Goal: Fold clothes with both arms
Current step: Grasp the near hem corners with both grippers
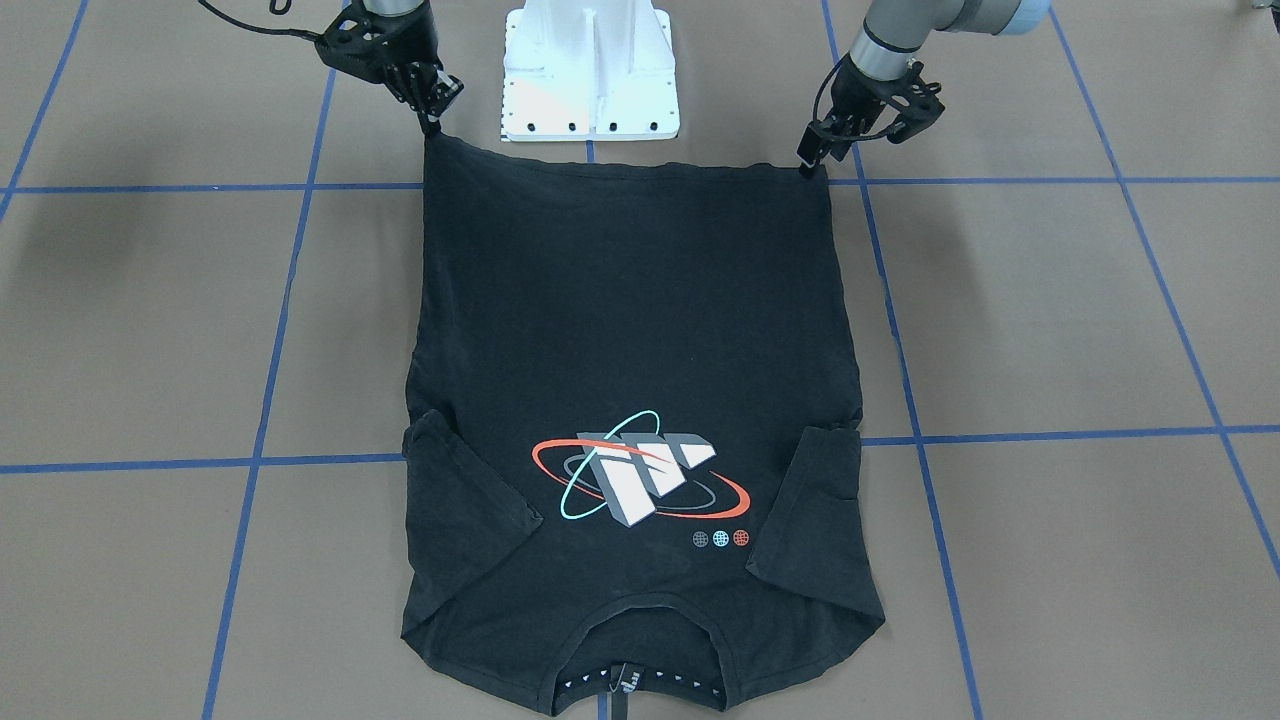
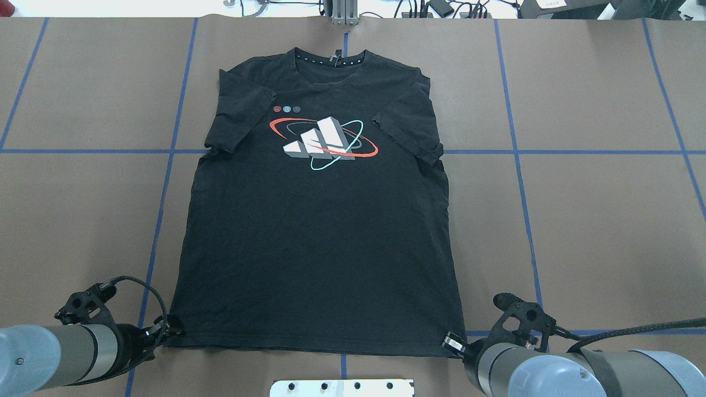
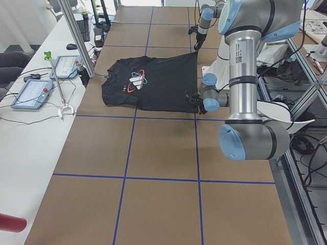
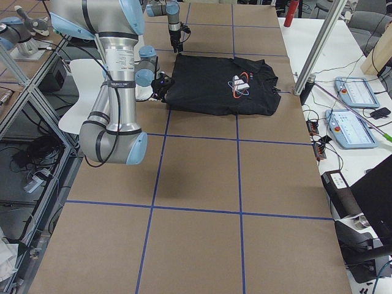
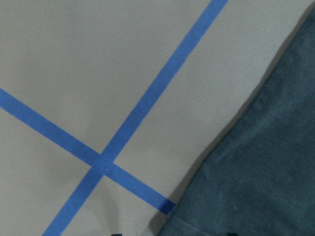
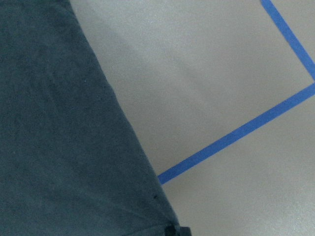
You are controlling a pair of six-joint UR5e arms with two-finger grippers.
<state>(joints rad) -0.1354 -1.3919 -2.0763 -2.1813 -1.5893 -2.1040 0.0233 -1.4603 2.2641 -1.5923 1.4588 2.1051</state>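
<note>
A black T-shirt [image 1: 640, 300] [image 2: 314, 237] lies flat and logo up on the brown table, both sleeves tucked inward and the collar [image 2: 330, 58] pointing away from me. My left gripper [image 1: 808, 160] [image 2: 168, 332] is closing on one corner of the hem on my side. At the other hem corner my right gripper [image 1: 432, 122] [image 2: 451, 342] is shut. The hem runs between them. Each wrist view shows only dark cloth [image 5: 266, 172] [image 6: 59, 123] beside blue tape, with the fingertips almost cut off at the bottom edge.
The white bolted base plate [image 1: 590, 70] [image 2: 342, 387] sits just behind the hem, between the two arms. Blue tape lines [image 2: 165, 182] grid the table. Control pendants [image 3: 30, 92] [image 4: 352, 92] and cables lie on the bench past the collar end.
</note>
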